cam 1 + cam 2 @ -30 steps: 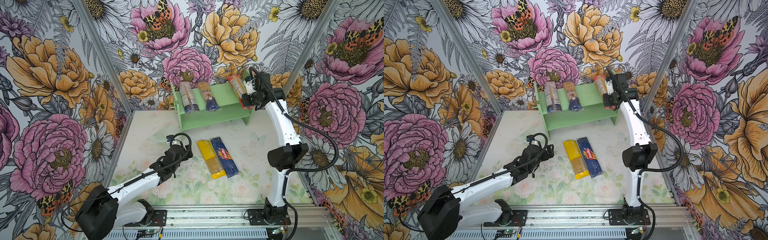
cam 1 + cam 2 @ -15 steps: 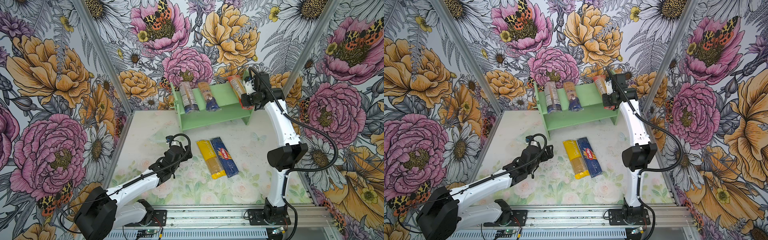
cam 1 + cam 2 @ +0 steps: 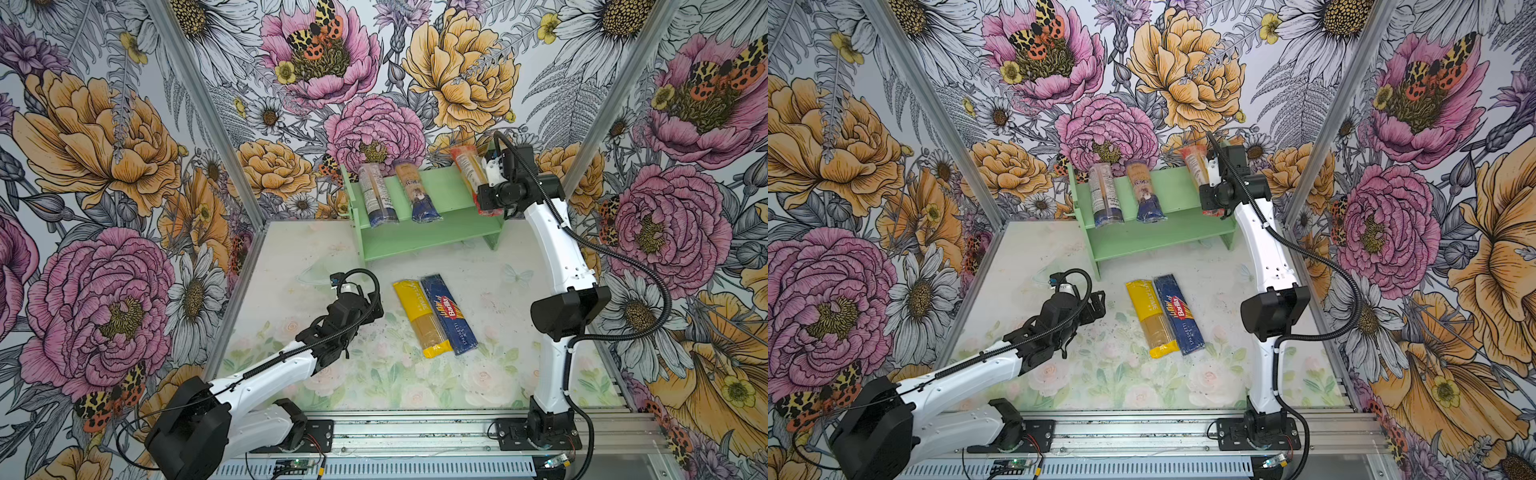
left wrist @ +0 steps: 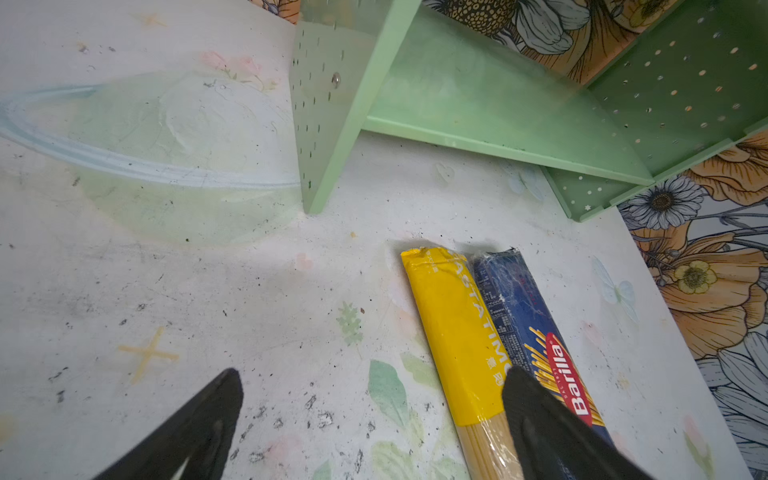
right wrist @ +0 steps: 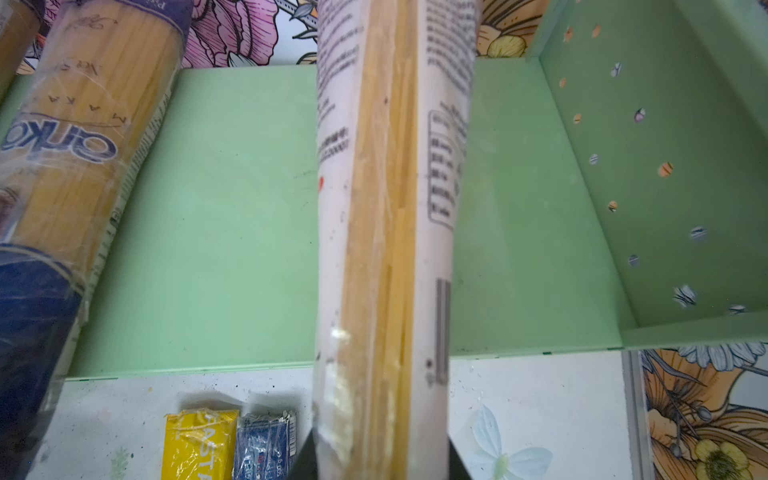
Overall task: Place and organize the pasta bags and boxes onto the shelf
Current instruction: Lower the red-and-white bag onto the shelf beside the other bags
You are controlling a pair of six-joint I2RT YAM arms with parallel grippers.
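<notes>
The mint-green shelf stands at the back. Two clear bags with dark-blue ends lie across its top tier. My right gripper is shut on the near end of the red-ended bag, which lies lengthwise over the right part of the top tier. The yellow bag and the dark blue Barilla box lie side by side on the table. My left gripper hangs open just left of the yellow bag and holds nothing.
The shelf's lower tier is bare, with pegholed side panels at each end. Flowered walls close in the table on three sides. A metal rail with both arm bases runs along the front edge.
My right gripper has edged a little to the left over the shelf with the red-ended bag. The left arm has barely moved and stays open.
</notes>
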